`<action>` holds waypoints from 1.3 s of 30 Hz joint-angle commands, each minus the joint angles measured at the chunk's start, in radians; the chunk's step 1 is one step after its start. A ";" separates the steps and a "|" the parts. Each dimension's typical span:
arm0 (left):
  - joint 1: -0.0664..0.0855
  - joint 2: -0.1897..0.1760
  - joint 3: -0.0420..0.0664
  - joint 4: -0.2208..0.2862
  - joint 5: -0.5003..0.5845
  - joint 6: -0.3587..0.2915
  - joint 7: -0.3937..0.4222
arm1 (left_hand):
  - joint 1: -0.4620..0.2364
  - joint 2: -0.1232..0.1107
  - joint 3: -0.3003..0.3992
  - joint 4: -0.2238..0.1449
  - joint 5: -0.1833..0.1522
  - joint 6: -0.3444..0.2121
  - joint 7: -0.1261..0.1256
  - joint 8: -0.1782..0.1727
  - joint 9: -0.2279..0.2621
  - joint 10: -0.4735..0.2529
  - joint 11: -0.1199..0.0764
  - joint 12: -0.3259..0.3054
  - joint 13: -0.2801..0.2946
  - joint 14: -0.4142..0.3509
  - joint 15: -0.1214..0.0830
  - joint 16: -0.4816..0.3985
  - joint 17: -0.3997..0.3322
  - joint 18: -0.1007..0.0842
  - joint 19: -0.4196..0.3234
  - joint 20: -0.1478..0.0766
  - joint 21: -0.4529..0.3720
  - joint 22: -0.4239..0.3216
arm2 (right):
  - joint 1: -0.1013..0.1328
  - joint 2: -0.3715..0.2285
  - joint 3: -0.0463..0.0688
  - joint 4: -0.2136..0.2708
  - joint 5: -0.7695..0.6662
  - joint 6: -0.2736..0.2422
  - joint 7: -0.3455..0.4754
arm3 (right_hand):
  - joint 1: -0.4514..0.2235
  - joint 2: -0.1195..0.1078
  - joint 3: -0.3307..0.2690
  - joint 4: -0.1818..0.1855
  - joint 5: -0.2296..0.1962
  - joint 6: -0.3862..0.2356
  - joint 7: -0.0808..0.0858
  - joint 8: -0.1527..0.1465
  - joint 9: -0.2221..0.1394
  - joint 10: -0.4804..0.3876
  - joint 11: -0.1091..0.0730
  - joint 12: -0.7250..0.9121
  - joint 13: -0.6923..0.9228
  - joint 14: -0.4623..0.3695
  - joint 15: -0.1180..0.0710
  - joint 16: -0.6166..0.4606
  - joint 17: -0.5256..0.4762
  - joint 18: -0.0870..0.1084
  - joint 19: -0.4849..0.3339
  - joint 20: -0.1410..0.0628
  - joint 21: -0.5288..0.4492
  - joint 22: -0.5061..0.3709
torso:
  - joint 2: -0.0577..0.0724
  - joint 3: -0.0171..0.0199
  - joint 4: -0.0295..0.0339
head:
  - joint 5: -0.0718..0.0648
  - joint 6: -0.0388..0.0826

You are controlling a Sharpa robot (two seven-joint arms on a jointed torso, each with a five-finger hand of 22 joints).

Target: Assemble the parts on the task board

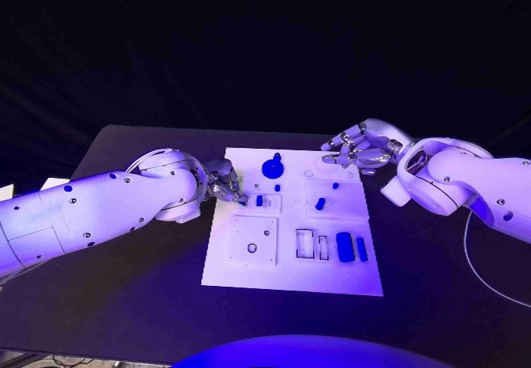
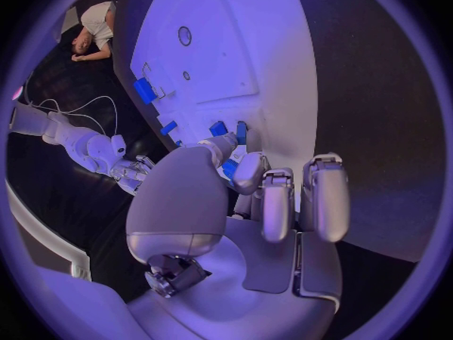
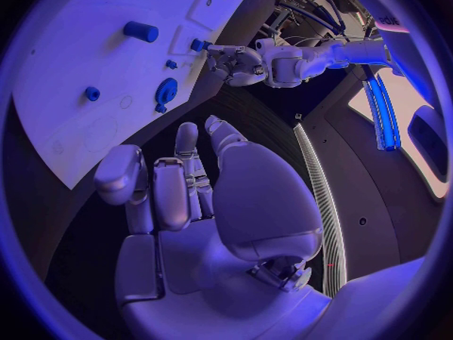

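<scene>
The left hand (image 1: 225,184) is seen at the left edge of the white task board (image 1: 249,276), which lies in the middle of the black surface (image 1: 133,307). In the left wrist view a small blue part (image 2: 229,168) is pinched between its fingers (image 2: 248,172), a detail also visible in the head view. Further blue parts, among them a round knob (image 1: 272,165) and two upright blocks (image 1: 352,247), are spread over the board. The right hand (image 1: 360,149) is held over the board's far right corner, fingers curled loosely apart, nothing grasped.
</scene>
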 commanded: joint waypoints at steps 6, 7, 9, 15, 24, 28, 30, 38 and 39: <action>-0.011 0.013 0.000 -0.012 -0.029 -0.029 0.005 | -0.002 -0.011 0.124 -0.114 0.005 0.015 -0.016 0.004 0.002 0.008 -0.002 0.003 0.000 0.107 -0.007 0.002 0.263 -0.015 0.048 -0.005 0.004 0.156 | -0.001 0.001 0.000 -0.001 -0.001 0.016 0.011 | -0.001 0.008 0.000 0.007 0.006 0.002 0.004 0.007 -0.001 -0.007 0.001 0.002 -0.001 0.031 0.002 -0.007 -0.001 0.015 -0.009 0.001 -0.003 -0.001 | 0.001 0.0002 -0.0016 | 0.000 -0.005; -0.013 0.015 0.000 -0.014 -0.030 -0.029 0.004 | -0.002 -0.011 0.124 -0.114 0.005 0.015 -0.016 0.004 0.002 0.008 -0.002 0.003 0.000 0.107 -0.007 0.002 0.263 -0.015 0.048 -0.005 0.004 0.156 | -0.002 0.001 0.000 -0.001 -0.001 0.016 0.011 | -0.001 0.008 0.000 0.007 0.006 0.002 0.004 0.007 -0.001 -0.007 0.001 0.002 -0.001 0.031 0.002 -0.007 -0.001 0.015 -0.009 0.001 -0.003 -0.001 | 0.001 0.0005 -0.0019 | 0.000 -0.005; -0.016 0.017 0.000 -0.017 -0.037 -0.028 0.003 | -0.002 -0.011 0.124 -0.114 0.005 0.015 -0.016 0.004 0.002 0.008 -0.002 0.003 0.000 0.107 -0.007 0.002 0.263 -0.015 0.048 -0.005 0.004 0.156 | -0.002 0.001 0.000 -0.002 -0.001 0.016 0.011 | -0.001 0.008 0.000 0.007 0.006 0.002 0.004 0.007 -0.001 -0.007 0.001 0.002 -0.001 0.031 0.002 -0.007 -0.001 0.015 -0.009 0.001 -0.003 -0.001 | 0.000 0.0007 -0.0021 | -0.001 -0.006; -0.018 0.019 0.001 -0.020 -0.044 -0.013 0.001 | -0.002 -0.013 0.126 -0.114 0.005 0.015 -0.016 0.004 0.002 0.009 -0.002 0.003 -0.001 0.107 -0.007 0.002 0.263 -0.015 0.048 -0.005 0.004 0.156 | -0.002 0.001 0.000 -0.002 -0.001 0.017 0.011 | -0.001 0.008 0.000 0.007 0.006 0.002 0.004 0.007 -0.001 -0.007 0.001 0.002 -0.001 0.031 0.002 -0.007 -0.001 0.015 -0.009 0.001 -0.003 -0.001 | 0.000 0.0010 -0.0014 | -0.001 -0.007; -0.019 0.019 0.001 -0.018 -0.046 0.032 -0.001 | -0.002 -0.016 0.129 -0.116 0.005 0.016 -0.016 0.004 0.001 0.009 -0.003 0.001 -0.002 0.107 -0.007 0.002 0.263 -0.015 0.048 -0.005 0.003 0.155 | -0.003 0.001 0.000 -0.003 -0.001 0.020 0.012 | -0.001 0.008 0.000 0.007 0.006 0.002 0.004 0.007 -0.001 -0.007 0.001 0.002 -0.001 0.031 0.002 -0.007 -0.001 0.015 -0.009 0.001 -0.003 -0.001 | 0.000 0.0007 -0.0010 | -0.003 -0.010; -0.019 0.020 0.001 -0.017 -0.045 0.046 0.002 | -0.002 -0.019 0.132 -0.117 0.005 0.017 -0.017 0.003 0.001 0.009 -0.003 0.000 -0.004 0.107 -0.007 0.002 0.263 -0.015 0.047 -0.005 0.002 0.154 | -0.003 0.002 0.000 -0.003 -0.001 0.021 0.012 | -0.001 0.008 0.000 0.007 0.006 0.002 0.004 0.007 -0.001 -0.007 0.001 0.002 -0.001 0.031 0.002 -0.007 -0.001 0.015 -0.009 0.001 -0.003 -0.001 | 0.000 0.0003 -0.0011 | -0.003 -0.010; -0.019 0.020 0.001 -0.016 -0.043 0.053 0.004 | -0.002 -0.019 0.132 -0.117 0.005 0.017 -0.017 0.003 0.001 0.009 -0.003 0.000 -0.004 0.107 -0.007 0.002 0.263 -0.015 0.047 -0.005 0.002 0.154 | -0.003 0.002 0.000 -0.003 -0.001 0.021 0.012 | -0.001 0.008 0.000 0.007 0.006 0.002 0.004 0.007 -0.001 -0.007 0.001 0.002 -0.001 0.031 0.002 -0.007 -0.001 0.015 -0.009 0.001 -0.003 -0.001 | 0.000 0.0003 -0.0012 | -0.002 -0.012; -0.019 0.021 0.001 -0.017 -0.035 0.049 0.011 | -0.002 -0.022 0.135 -0.118 0.005 0.018 -0.017 0.003 0.001 0.010 -0.003 0.001 -0.003 0.107 -0.007 0.002 0.263 -0.015 0.048 -0.005 0.003 0.155 | -0.004 0.002 0.000 -0.003 0.000 0.020 0.013 | -0.002 0.008 -0.001 0.008 0.006 0.002 0.004 0.007 -0.001 -0.007 0.001 0.000 -0.003 0.031 0.002 -0.009 -0.003 0.016 -0.010 0.001 -0.005 -0.004 | 0.000 0.0004 -0.0009 | -0.002 -0.012; -0.019 0.021 0.001 -0.017 -0.034 0.048 0.011 | -0.002 -0.022 0.136 -0.118 0.005 0.018 -0.017 0.003 0.001 0.010 -0.003 0.001 -0.003 0.107 -0.007 0.002 0.263 -0.015 0.048 -0.005 0.003 0.155 | -0.004 0.002 0.000 -0.003 0.000 0.020 0.013 | -0.002 0.008 -0.001 0.008 0.006 0.002 0.004 0.007 -0.001 -0.007 0.001 0.000 -0.003 0.031 0.002 -0.009 -0.003 0.016 -0.010 0.001 -0.005 -0.004 | 0.000 0.0005 -0.0009 | -0.002 -0.012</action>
